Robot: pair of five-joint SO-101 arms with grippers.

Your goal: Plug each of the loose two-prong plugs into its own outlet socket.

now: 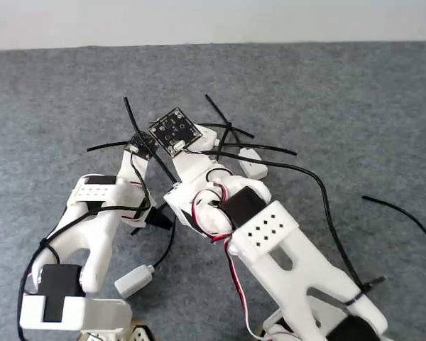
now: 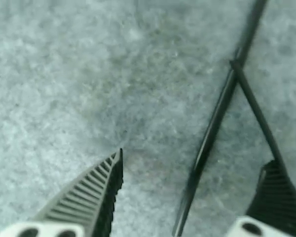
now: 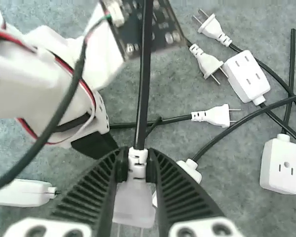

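Observation:
My right gripper (image 3: 135, 154) is shut on a white two-prong plug (image 3: 133, 197), whose black cord (image 3: 143, 74) runs straight away from the fingers. Beyond it on the grey carpet lie three loose white plugs (image 3: 212, 27) (image 3: 207, 59) (image 3: 214, 114), a white multi-socket outlet (image 3: 246, 74) and a single white outlet (image 3: 281, 165). My left gripper (image 2: 195, 160) is open just above the carpet, with a black cord (image 2: 212, 128) running between its fingers. In the high view the right arm (image 1: 270, 234) stretches over the middle and the left arm (image 1: 92, 234) stands beside it.
Another white outlet (image 1: 135, 280) lies near the left arm's base. Black cords (image 1: 319, 192) cross the carpet around both arms. A white outlet (image 1: 252, 163) peeks out beside the right arm. The left arm's wrist (image 3: 49, 84) sits close to the right gripper.

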